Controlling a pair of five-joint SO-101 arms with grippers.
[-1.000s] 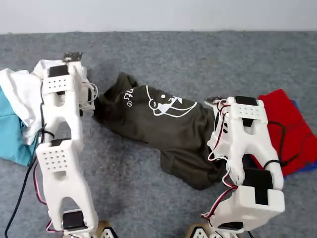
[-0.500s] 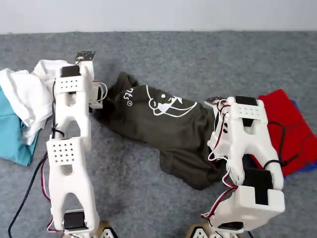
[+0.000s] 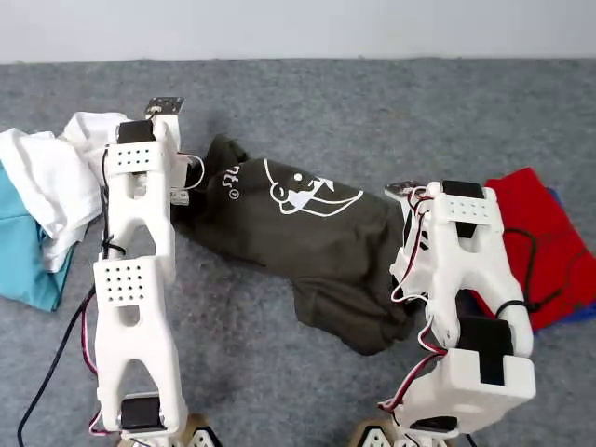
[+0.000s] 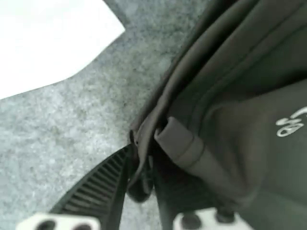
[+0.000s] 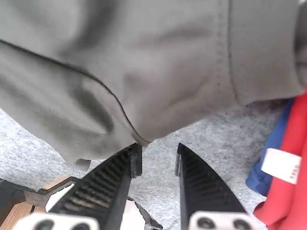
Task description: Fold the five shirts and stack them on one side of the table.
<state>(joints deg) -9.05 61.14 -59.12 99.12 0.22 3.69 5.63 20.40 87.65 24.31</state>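
Shifting leftward, the dark green shirt is being pinched by the left gripper. The right gripper is hanging parted, grasping nothing.

Setting: we log a robotics test bench, lab or workshop rather than a home.
Evidence:
- table covered in grey felt
- bare pale wall behind it
- two white plastic arms, left arm and right arm, with exposed wires
- wooden mount at the near edge

Test material: dark shirt, white shirt, teal shirt, red shirt.
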